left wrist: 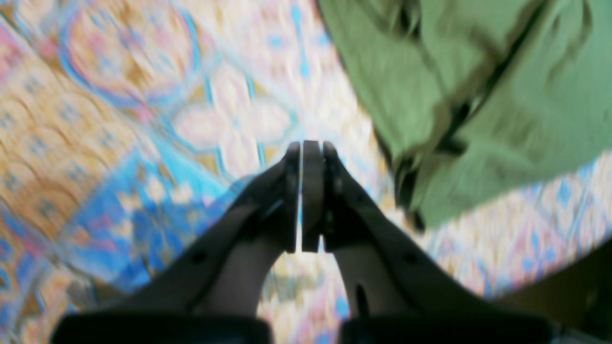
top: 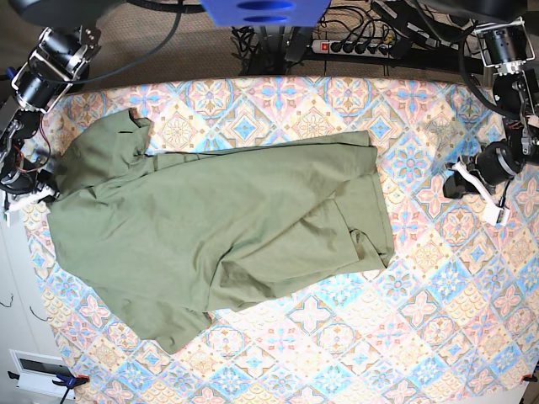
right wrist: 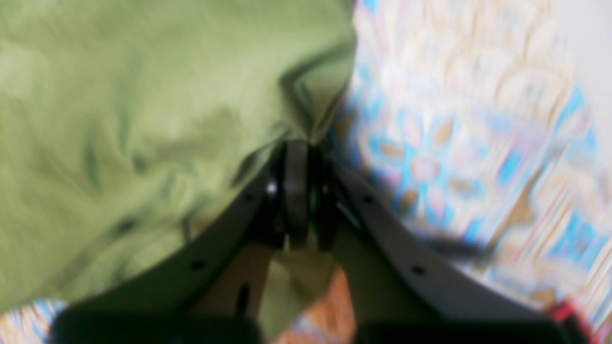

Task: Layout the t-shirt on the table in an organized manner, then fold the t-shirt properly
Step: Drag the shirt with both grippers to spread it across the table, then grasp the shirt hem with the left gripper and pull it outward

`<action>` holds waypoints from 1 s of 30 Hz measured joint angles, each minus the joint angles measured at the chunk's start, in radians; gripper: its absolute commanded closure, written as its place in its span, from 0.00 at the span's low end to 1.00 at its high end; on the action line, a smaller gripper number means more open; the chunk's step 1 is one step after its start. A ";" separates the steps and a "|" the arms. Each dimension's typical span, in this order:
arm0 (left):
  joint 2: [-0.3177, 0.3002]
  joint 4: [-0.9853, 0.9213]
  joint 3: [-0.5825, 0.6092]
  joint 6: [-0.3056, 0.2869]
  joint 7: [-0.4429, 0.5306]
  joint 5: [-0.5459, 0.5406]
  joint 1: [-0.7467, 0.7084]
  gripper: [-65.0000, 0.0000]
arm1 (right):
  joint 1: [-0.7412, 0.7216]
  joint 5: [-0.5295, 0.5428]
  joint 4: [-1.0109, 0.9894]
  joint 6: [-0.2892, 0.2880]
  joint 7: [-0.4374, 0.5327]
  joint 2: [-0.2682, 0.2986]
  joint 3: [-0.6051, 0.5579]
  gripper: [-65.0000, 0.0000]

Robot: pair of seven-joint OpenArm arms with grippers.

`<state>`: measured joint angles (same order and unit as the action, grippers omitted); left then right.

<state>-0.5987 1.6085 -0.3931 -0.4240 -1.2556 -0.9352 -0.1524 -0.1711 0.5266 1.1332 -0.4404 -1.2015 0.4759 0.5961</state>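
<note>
The olive-green t-shirt (top: 219, 231) lies crumpled across the left and middle of the patterned table (top: 438, 286), with folds at its right side and lower hem. My right gripper (right wrist: 299, 143) is shut on a pinch of the t-shirt (right wrist: 119, 119) at its edge. In the base view this right gripper (top: 50, 195) sits at the shirt's far left edge. My left gripper (left wrist: 311, 143) is shut with nothing in it, hovering over bare tablecloth. The t-shirt (left wrist: 478, 95) lies off to its upper right. In the base view the left gripper (top: 449, 187) is right of the shirt, apart from it.
A power strip (top: 354, 46) with cables lies beyond the table's left edge. A white cabinet (top: 21, 337) stands off the table's left side. Bare tablecloth shows along the front and right of the table.
</note>
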 measured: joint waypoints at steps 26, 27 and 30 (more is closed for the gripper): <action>0.373 -0.487 0.280 -0.055 0.192 0.343 0.513 0.58 | 0.026 -0.012 0.005 0.003 0.008 -0.043 -0.043 0.97; 0.389 -0.524 0.280 -0.055 0.202 0.363 0.519 0.58 | 0.025 -0.010 0.005 0.002 0.010 -0.044 -0.043 0.97; 0.409 -0.626 0.277 -0.051 0.235 0.389 0.521 0.58 | 0.024 -0.003 0.005 0.000 0.011 -0.046 -0.043 0.97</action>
<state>-0.1902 0.9825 -0.1158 -0.4755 -1.0210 -0.5461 0.3687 -0.1467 0.5236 1.1385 -0.4408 -1.1904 0.4297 0.5526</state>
